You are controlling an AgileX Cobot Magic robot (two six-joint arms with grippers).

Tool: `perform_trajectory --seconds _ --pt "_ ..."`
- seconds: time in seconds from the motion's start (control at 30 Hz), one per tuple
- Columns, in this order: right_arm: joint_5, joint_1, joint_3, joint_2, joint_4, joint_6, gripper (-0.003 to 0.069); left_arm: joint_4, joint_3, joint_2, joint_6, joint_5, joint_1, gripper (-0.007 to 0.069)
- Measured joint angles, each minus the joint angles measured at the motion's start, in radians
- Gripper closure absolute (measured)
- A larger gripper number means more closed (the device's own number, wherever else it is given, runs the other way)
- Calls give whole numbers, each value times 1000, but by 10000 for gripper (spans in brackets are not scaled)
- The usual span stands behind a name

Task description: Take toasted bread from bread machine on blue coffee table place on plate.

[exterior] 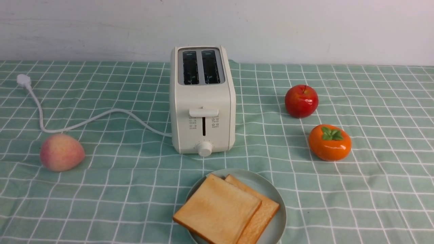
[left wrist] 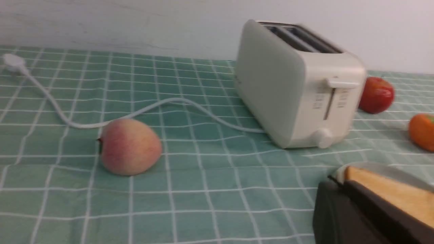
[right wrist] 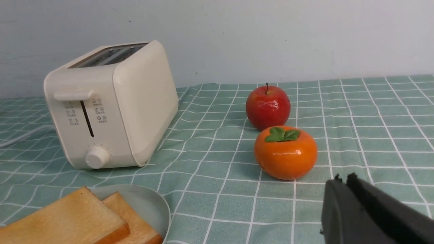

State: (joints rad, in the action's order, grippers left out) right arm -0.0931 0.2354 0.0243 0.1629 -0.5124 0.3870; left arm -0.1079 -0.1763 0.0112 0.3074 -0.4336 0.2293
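Two slices of toasted bread (exterior: 217, 211) lie overlapping on the pale blue-green plate (exterior: 251, 178) at the near middle of the blue coffee table (exterior: 101, 189). The cream-white bread machine (exterior: 202, 101) stands behind the plate, both slots dark and empty, lever up. No gripper shows in the front view. In the left wrist view my left gripper (left wrist: 339, 181) is shut and empty, its tips in front of the plate (left wrist: 383, 168) and toast (left wrist: 396, 195). In the right wrist view my right gripper (right wrist: 342, 178) is shut and empty, above the cloth near the persimmon, right of the plate (right wrist: 149, 203).
A peach (exterior: 61, 152) lies left of the toaster, beside its white cord and plug (exterior: 23, 80). A red apple (exterior: 301, 101) and an orange persimmon (exterior: 329, 142) sit to the right. A white wall runs along the table's far edge.
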Motion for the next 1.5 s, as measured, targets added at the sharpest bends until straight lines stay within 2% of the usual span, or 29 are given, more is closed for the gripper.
perform_trajectory --seconds 0.13,0.27,0.9,1.3,1.5 --pt "1 0 0 0 0 1 636 66 147 0 -18 21 -119 627" --pt "2 0 0 0 0 1 631 123 203 0 -31 14 -129 624" --pt "2 0 0 0 0 2 606 140 205 0 -59 29 -235 605" --pt "2 -2 0 -2 0 4 590 140 205 0 -59 30 -239 599" --pt "5 -95 0 -53 0 4 580 140 205 0 -59 30 -239 599"
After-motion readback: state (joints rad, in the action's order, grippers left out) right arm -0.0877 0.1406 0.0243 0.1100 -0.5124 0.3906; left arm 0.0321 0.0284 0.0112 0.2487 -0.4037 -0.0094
